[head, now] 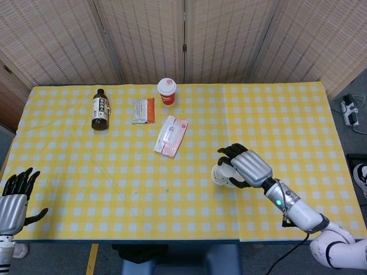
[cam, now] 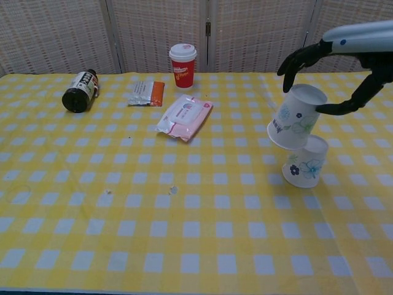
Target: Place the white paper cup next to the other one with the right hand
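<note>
My right hand point(cam: 344, 67) pinches a white flower-printed paper cup point(cam: 292, 116) upside down and tilted, lifted off the yellow checked table point(cam: 184, 246), just above and left of the matching inverted cup point(cam: 306, 161) standing at the right. My left hand point(head: 14, 197) hangs spread over the table's near-left corner.

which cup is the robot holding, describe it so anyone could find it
Look at the right side of the yellow checked table, where two white floral cups sit close together. It is the upper cup, tilted, off the table in the right hand, not the cup resting upside down below it.
</note>
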{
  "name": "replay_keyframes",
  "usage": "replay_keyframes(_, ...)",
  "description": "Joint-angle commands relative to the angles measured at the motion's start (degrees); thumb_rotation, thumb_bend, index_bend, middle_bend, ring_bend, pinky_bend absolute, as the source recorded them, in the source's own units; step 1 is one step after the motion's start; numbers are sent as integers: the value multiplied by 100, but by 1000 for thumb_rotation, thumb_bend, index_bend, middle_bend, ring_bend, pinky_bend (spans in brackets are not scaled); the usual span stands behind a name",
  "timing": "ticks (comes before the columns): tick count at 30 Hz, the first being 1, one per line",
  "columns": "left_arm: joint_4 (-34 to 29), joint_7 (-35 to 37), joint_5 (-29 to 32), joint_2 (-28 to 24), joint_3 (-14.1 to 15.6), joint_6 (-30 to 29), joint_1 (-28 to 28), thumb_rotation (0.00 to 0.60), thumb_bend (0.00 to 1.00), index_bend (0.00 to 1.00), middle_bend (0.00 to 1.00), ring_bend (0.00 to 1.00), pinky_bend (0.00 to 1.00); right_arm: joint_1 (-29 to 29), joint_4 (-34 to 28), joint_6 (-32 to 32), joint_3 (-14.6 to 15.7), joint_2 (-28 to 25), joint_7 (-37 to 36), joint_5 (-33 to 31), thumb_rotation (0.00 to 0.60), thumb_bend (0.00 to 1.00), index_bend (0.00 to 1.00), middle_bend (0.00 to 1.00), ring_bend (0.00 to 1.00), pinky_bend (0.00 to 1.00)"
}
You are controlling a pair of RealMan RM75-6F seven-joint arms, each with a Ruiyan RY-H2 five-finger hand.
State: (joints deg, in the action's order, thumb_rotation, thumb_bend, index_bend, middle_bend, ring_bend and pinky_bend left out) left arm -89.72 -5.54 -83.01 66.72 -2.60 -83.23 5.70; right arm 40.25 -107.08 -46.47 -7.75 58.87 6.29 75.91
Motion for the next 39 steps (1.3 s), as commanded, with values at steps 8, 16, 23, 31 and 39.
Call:
replay_keyframes(8,128,127,48,52,38,6,-61,600,223,0,0,0,0,602,813,616,20,1007,501,-716,600,419,378,167,141,102)
replay_keyframes(16,234,225,66,90,49,8,-91,600,223,0,0,0,0,788,1022,704,102,1259,774,-1091,600,418,378,167,141,102)
replay_keyframes(23,298,280,42,117,55,31,-83,600,224,0,0,0,0,871,1115,684,184,1389,926,-1284,600,419,378,164,142,103)
replay_keyframes(31,350,324,51,137,58,54,-86,600,224,0,0,0,0,912,1137,623,266,1430,1020,-1398,600,419,378,162,142,102)
replay_keyframes(39,382,361,52,146,61,54,-99,600,223,0,0,0,0,942,1159,559,317,1474,1079,-1455,600,419,319,154,143,103)
